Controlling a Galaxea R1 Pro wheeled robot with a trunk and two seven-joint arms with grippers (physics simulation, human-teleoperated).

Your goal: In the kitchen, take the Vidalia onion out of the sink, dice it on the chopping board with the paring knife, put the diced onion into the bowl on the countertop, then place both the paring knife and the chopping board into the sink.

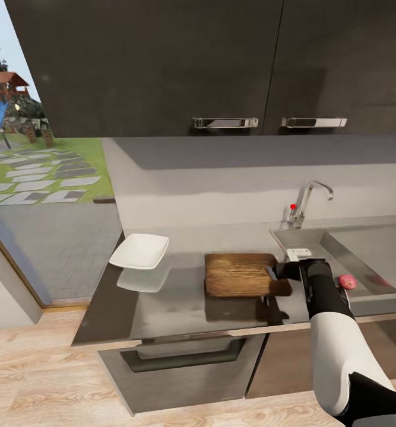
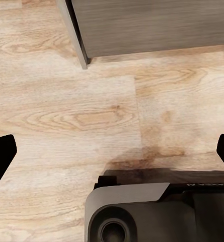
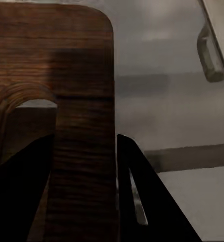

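From my head camera, far left is a window onto a lawn with stepping stones (image 1: 40,178). Next comes the countertop (image 1: 180,302), grey and mirror-like, with the bowl (image 1: 139,251) sitting near its left end, well apart from everything else. Right of the bowl is the chopping board (image 1: 240,274), held a little above the counter, its long side running left to right. My right gripper (image 1: 275,273) is at the board's right short end; the right wrist camera shows the fingers (image 3: 142,201) straddling the strip of wood between the handle slot and the board's edge — one finger in the slot, the other just outside the edge. They sit close on the wood, so I read them as clamped on the board. Further right is the sink (image 1: 364,249) with its faucet (image 1: 307,201) behind, and a small pinkish-red round thing (image 1: 347,281) lies in the basin, just beside my forearm — I take it for the onion.

My left gripper (image 2: 112,151) hangs low, pointed at the wooden floor (image 2: 66,111) beside a cabinet corner; its fingertips (image 2: 1,151) stand wide apart with nothing between them.
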